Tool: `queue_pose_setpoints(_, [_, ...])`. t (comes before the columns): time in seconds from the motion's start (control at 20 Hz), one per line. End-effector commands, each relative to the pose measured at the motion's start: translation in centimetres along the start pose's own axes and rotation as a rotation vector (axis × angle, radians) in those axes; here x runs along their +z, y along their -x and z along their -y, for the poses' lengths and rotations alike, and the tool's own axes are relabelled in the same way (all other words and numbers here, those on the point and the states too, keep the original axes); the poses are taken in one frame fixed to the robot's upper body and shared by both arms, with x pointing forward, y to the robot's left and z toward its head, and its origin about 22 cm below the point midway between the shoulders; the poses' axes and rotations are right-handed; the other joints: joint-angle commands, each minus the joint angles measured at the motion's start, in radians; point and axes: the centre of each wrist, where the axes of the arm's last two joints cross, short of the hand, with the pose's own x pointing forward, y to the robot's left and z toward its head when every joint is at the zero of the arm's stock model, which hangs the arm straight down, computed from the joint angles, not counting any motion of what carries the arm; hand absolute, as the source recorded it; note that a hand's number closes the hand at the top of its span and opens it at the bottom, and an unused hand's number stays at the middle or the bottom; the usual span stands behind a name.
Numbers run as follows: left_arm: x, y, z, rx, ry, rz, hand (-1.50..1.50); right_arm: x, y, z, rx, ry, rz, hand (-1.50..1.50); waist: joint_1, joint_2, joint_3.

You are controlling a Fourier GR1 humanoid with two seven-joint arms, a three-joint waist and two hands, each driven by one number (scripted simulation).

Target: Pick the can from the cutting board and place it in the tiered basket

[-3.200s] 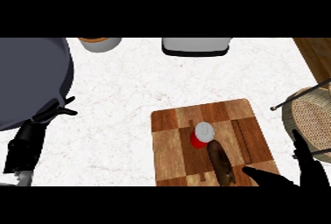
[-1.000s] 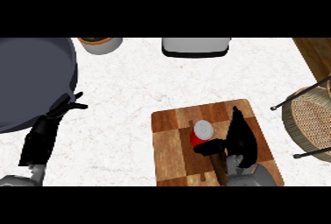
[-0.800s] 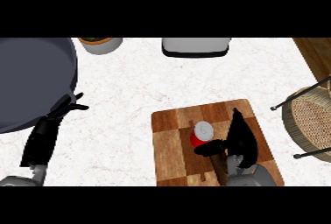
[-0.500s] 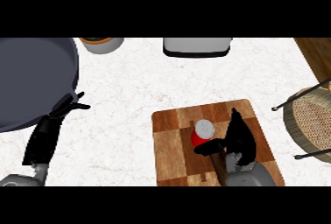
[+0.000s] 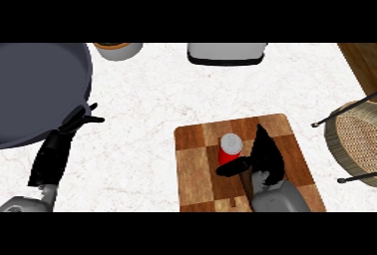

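Note:
A red can [image 5: 230,149] with a silver top stands upright on the wooden cutting board [image 5: 199,169] in the head view. My right hand [image 5: 264,155] lies on the board just right of the can, fingers stretched along its side and thumb reaching under its near side; the fingers are not curled round it. The wicker tiered basket [image 5: 355,143] with its dark wire frame sits at the right edge. My left hand [image 5: 74,123] rests open at the left, beside a large dark round shape.
A large dark grey round object [image 5: 37,89] fills the left side. At the back stand a small pot with an orange inside [image 5: 117,50] and a grey-white appliance [image 5: 225,54]. A brown wooden strip [image 5: 361,64] shows at the top right corner.
My right hand has come up from the lower edge onto the board and settled against the can's right side. The can's top has shifted slightly away from me. The left arm shifted a little.

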Motion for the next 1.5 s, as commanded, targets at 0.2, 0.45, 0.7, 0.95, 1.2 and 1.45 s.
queue_pose_setpoints(0.2, [-2.2, -0.1, -0.9, -0.016, -0.050, 0.009, 0.00, 0.1, -2.6, -0.9, 0.002, -0.153, -0.219, 1.50, 0.004, 0.009, 0.000])
queue_pose_setpoints(0.45, [-1.9, 1.0, -1.2, -0.022, -0.055, -0.009, 0.00, 1.2, -2.8, -2.5, 0.189, -0.073, -0.134, 1.50, -0.010, 0.004, 0.000])
queue_pose_setpoints(0.7, [-2.3, -1.1, -1.9, -0.018, -0.062, 0.005, 0.00, 1.5, -3.6, -1.8, 0.002, -0.086, -0.125, 1.50, -0.007, 0.002, 0.001])
queue_pose_setpoints(0.95, [-1.8, 0.6, -1.8, -0.021, -0.064, -0.005, 0.00, 1.9, -3.9, -0.8, -0.107, -0.013, -0.086, 1.50, -0.018, 0.001, 0.000])
queue_pose_setpoints(1.2, [-0.9, 1.0, -2.1, -0.023, -0.068, -0.037, 0.00, 7.5, -0.2, -0.4, 0.103, -0.023, 0.371, 1.50, -0.032, -0.008, 0.001])
queue_pose_setpoints(1.45, [-0.9, 1.4, -3.2, -0.014, -0.093, -0.048, 0.00, 12.8, 4.0, -1.0, 0.212, -0.111, 0.857, 1.50, -0.055, -0.016, 0.001])
